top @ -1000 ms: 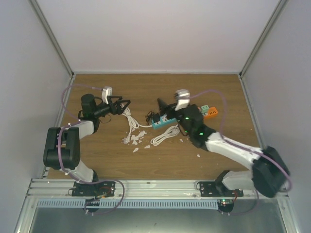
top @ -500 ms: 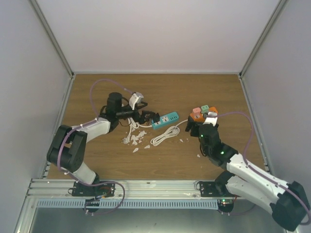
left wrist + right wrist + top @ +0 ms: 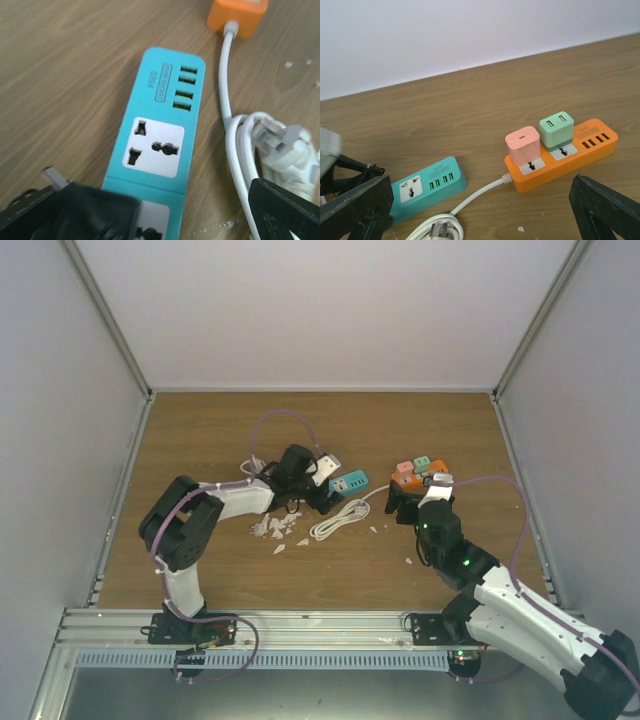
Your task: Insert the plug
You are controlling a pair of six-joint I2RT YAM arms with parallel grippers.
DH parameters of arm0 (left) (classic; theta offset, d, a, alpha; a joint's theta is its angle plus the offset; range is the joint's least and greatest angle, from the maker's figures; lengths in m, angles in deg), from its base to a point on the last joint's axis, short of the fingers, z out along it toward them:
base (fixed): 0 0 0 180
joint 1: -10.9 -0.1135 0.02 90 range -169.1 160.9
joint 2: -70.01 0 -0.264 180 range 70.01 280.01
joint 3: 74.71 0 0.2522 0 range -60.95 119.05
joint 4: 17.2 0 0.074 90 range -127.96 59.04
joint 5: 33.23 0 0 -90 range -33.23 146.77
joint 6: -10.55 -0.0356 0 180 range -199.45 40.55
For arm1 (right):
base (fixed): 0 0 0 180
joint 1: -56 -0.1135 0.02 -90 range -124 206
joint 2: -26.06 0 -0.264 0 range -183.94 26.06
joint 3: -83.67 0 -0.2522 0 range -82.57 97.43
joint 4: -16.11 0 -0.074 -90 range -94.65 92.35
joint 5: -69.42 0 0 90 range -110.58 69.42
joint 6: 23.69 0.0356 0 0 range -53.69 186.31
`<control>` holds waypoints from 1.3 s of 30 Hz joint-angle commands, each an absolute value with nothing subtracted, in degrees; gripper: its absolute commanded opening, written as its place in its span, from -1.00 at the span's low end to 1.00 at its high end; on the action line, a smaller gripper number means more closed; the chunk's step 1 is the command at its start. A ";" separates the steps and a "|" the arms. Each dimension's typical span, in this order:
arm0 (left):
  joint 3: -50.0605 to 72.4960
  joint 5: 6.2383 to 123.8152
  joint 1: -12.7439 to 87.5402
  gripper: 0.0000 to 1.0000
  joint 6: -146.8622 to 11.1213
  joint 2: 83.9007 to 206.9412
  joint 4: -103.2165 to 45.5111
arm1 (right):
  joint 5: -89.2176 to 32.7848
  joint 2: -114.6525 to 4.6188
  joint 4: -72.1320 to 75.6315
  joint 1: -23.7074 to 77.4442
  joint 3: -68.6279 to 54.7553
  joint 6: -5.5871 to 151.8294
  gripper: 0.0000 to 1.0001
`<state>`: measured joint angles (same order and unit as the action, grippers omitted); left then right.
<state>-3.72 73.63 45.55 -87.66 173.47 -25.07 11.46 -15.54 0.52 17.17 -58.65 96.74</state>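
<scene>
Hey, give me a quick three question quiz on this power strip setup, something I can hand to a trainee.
1. Multiple choice: how many USB ports does the teal power strip show? A two, B four, C six.
2. True or false: the pink adapter and the green adapter are plugged into the teal power strip.
3. Short answer: which gripper hovers over the teal power strip?

Key
1. B.
2. False; both stand on the orange power strip.
3. The left gripper.
</scene>
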 commanded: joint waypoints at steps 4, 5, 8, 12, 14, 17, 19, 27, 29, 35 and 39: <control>4.18 62.22 48.20 0.98 -91.84 179.56 -30.35 | 11.87 -13.94 0.56 17.50 -59.58 96.54 0.99; 4.98 61.71 48.17 0.98 -91.96 180.08 -30.50 | 12.04 -13.90 0.53 17.48 -59.57 96.54 0.99; 6.92 61.64 48.16 0.96 -93.01 181.33 -32.68 | 12.22 -14.16 0.70 17.46 -59.60 96.46 0.99; 8.00 61.72 48.08 0.87 -94.27 182.56 -33.82 | 12.20 -15.24 0.84 17.50 -59.39 96.42 0.99; 8.40 62.02 48.08 0.85 -94.83 183.09 -34.26 | 11.98 -15.98 0.97 17.50 -59.35 96.32 0.99; 9.03 63.28 48.08 0.82 -96.27 184.37 -35.31 | 11.87 -16.61 1.11 17.54 -59.19 96.23 0.99; 9.31 63.33 48.08 0.80 -96.68 185.03 -35.84 | 11.88 -16.97 1.18 17.49 -59.18 96.08 0.99; 9.51 68.45 48.08 0.73 -97.69 184.81 -35.74 | 11.88 -17.89 1.55 17.50 -59.28 96.09 0.99; 9.36 70.10 48.08 0.70 -98.36 184.33 -35.90 | 11.87 -18.24 1.71 17.50 -59.26 96.06 0.99; 9.81 73.10 48.08 0.64 -99.43 184.30 -36.84 | 11.85 -19.33 1.86 17.50 -59.05 96.01 0.99; 12.07 71.06 48.08 0.52 -99.29 186.64 -38.60 | 11.85 -19.64 2.06 17.50 -59.12 96.01 0.99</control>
